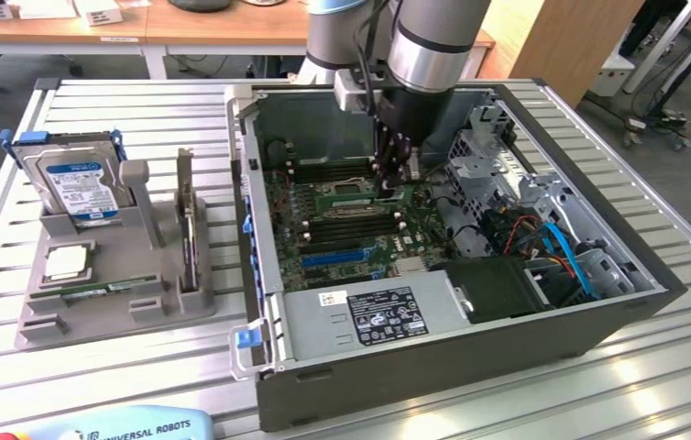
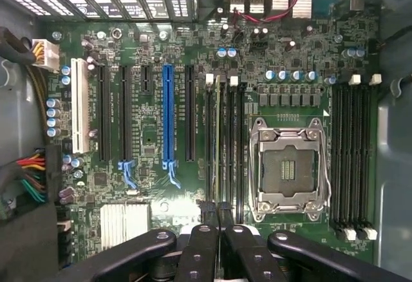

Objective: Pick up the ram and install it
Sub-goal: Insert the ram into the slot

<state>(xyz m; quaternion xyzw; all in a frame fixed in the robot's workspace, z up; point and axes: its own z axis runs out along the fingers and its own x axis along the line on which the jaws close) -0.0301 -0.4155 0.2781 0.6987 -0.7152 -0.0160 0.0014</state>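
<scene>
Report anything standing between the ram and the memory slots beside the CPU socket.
Nothing visible does. The gripper, shut on the ram, holds it edge-on in line with the memory slots beside the CPU socket. No cable or part crosses between. Whether it is seated cannot be told.

**Two cameras: one high and wide over the table, one close above the motherboard.**

The exterior view sits high beyond the table's near edge. It looks obliquely down across the slats into the open computer case, far enough back to take in the arm above the case. The wrist view rides behind the end effector and faces straight down, close to the board. Both views share the motherboard's CPU socket and memory slots.
</scene>
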